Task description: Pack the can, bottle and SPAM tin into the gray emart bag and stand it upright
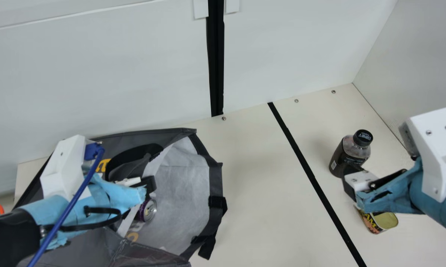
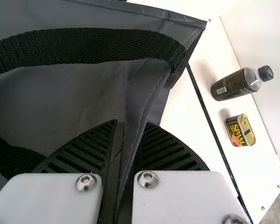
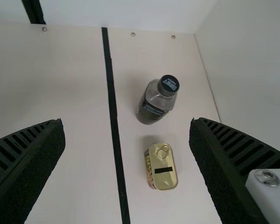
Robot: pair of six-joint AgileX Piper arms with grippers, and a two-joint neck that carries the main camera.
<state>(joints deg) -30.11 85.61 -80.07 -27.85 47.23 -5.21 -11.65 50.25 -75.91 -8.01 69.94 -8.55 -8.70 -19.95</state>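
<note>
On a cream table (image 1: 252, 178), the gray emart bag (image 1: 186, 185) fills the lower left of the main view, its mouth open and its pale lining exposed toward the middle of the frame. Inside, near the mouth, is 1 purple can (image 1: 149, 210), its silvery end showing.

The left gripper (image 1: 149, 184), at lower left over the bag, has its 2 ribbed fingers clenched on a fold of the bag's gray fabric. The left wrist view shows that fold pinched between them, with a black woven strap (image 2: 88, 45) just beyond.

On the right side of the main view, 1 dark bottle (image 1: 348, 150) with a black cap stands upright on the table. Below it in the frame is 1 SPAM tin (image 1: 386, 221), upright with its gold lid up, partly hidden by the right gripper (image 1: 350, 181). That gripper's 2 fingers are released and spread wide, grasping nothing; in the right wrist view the bottle and tin appear in the gap between them, apart from each other.

A black stripe (image 1: 312, 174) crosses the table between the bag and these 2 items.
</note>
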